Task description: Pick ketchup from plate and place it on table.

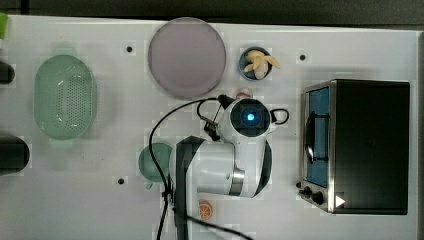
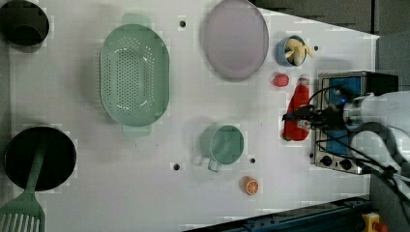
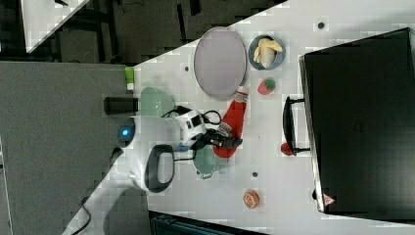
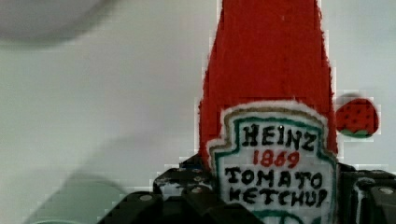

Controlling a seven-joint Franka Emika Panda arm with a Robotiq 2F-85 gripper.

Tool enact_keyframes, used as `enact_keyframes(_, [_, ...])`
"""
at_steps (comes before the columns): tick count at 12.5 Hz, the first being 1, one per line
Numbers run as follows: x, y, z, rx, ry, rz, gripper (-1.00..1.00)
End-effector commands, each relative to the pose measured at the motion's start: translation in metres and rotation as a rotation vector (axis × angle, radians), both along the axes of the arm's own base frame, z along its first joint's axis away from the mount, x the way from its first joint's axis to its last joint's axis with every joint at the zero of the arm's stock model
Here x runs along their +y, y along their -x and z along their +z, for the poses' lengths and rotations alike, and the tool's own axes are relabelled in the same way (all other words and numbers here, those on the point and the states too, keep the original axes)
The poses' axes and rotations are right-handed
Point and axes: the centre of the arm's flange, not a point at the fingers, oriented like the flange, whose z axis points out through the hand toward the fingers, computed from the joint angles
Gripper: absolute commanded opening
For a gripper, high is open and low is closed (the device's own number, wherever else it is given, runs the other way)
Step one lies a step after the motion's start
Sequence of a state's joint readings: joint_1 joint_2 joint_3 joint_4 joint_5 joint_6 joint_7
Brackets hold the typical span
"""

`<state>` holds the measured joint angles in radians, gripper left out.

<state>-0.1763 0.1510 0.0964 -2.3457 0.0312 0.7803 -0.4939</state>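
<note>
step: transport/place phase. ketchup (image 2: 296, 112) is off the plate (image 2: 235, 38), held by the gripper (image 2: 300, 119)
gripper: fingers pinched on the bottle's lower body either side of the label, per wrist view; bottle (image 4: 271, 116) sits between the pads
ketchup pos: in the left view, right of the plate, just past the strawberry piece (image 2: 280, 80), next to the oven (image 2: 344, 121); right view puts it between the plate and the green cup (image 3: 208, 160)
height: can't tell if it's resting on the table (image 2: 145, 159) or a bit above it
plate: bare, nothing on it
next: lower till the bottle is supported on bare white top, then spread fingers + lift straight up. keep clear of the strawberry and the oven handle (image 3: 288, 125)
risk: soft felt-like bottle, prob flops over on release
</note>
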Motion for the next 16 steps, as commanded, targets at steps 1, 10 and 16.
enact_keyframes(1, [0.004,-0.01,-0.003,-0.073,0.007,-0.042,0.27])
enact_keyframes(10, [0.006,-0.017,-0.023,-0.11,0.005,-0.041,1.0])
enact_keyframes(16, [0.011,-0.061,0.115,-0.233,0.021,-0.134,1.0])
